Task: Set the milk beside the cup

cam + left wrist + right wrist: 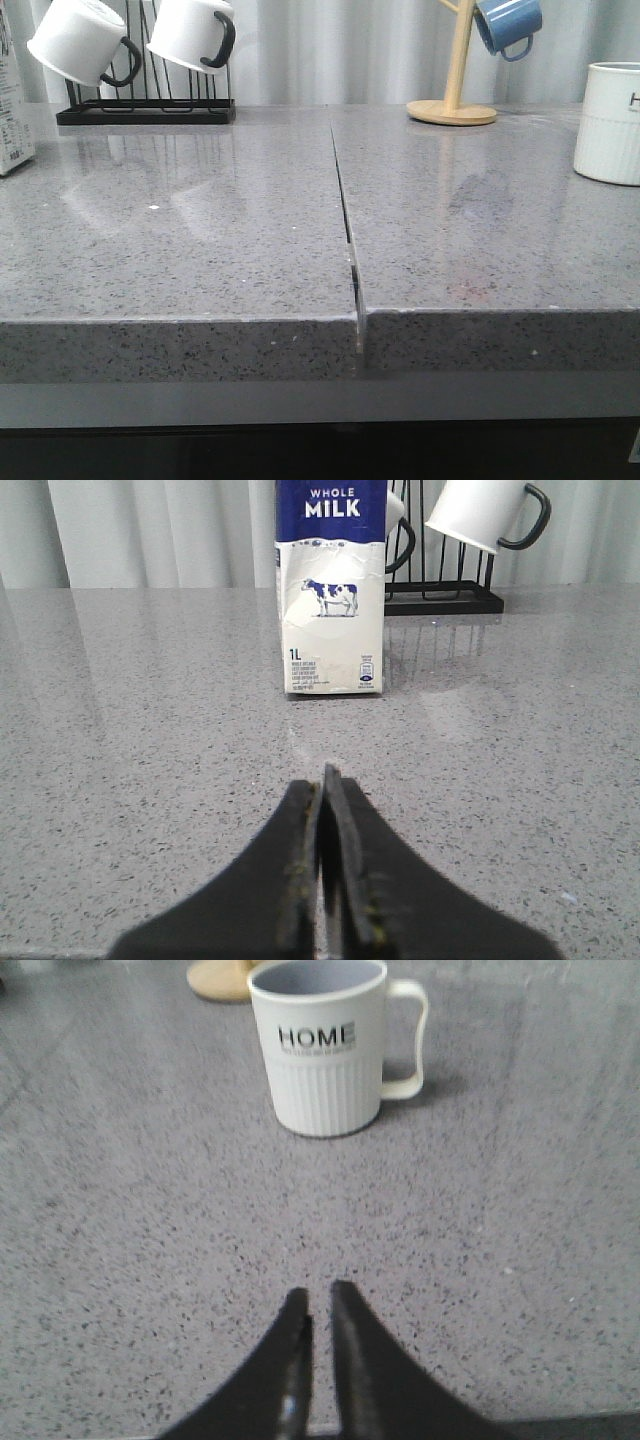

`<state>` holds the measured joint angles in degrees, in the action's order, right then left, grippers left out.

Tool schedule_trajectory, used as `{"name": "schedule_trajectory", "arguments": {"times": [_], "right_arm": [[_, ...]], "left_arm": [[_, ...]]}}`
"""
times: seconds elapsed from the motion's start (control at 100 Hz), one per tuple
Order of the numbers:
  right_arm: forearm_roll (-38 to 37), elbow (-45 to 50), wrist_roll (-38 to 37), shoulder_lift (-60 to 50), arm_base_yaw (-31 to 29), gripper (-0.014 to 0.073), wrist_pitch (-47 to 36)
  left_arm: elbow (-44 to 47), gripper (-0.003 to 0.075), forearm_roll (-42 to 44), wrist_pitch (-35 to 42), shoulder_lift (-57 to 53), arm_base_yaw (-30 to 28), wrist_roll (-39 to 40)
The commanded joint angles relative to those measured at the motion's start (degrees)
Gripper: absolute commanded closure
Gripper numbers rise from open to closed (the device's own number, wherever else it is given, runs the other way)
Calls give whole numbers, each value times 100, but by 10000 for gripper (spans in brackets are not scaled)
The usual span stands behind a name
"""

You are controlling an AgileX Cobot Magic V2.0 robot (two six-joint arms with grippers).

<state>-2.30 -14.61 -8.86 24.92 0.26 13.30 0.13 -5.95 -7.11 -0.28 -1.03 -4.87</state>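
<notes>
A grey speckled countertop [200, 240] filled the scene, split down the middle by a narrow seam [345, 230].

The milk [331, 585], a tall white carton with a blue top reading "WHOLE MILK" and a small cow picture, stood upright on the counter straight ahead of the left gripper [323, 810], well apart from its tips. The left fingers [300, 840] were pressed together with nothing between them, hovering low over bare counter. In the front view only a sliver of the carton [14, 110] showed at the far left edge.

Beyond the carton and to its side stood a black wire rack [440, 595] with white mugs with black handles [485, 510] hung tilted on it.

The cup [325, 1045], a cream-white mug with a ribbed lower half and black "HOME" lettering, stood upright ahead of the right gripper [320, 1305], also well apart from its tips, with its handle turned sideways. The right fingers [355, 1340] were drawn nearly together, only a thin gap between them, gripping nothing. In the front view the mug [610, 120] sat at the far right edge.

The carton and the mug were well apart, on opposite sides of the seam. Near the mug stood a wooden mug tree [455, 70] with a round base, a blue mug [508, 25] hanging from it.
</notes>
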Motion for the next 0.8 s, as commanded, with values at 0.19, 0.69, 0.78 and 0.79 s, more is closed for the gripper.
{"name": "schedule_trajectory", "arguments": {"times": [0.19, 0.69, 0.78, 0.79], "right_arm": [[-21, -214, -16, 1561, -17, 211, -2387], [-59, -802, 175, 4041, -1044, 211, -4785], [-144, -1089, 175, 4437, -1044, 211, -4790], [-184, -1132, 175, 4496, -1044, 211, -4790]], "left_arm": [[191, 741, -58, 476, -191, 29, 51], [191, 741, -58, 476, -191, 29, 51], [191, 741, -58, 476, -191, 29, 51], [191, 741, -58, 476, -191, 29, 51]]}}
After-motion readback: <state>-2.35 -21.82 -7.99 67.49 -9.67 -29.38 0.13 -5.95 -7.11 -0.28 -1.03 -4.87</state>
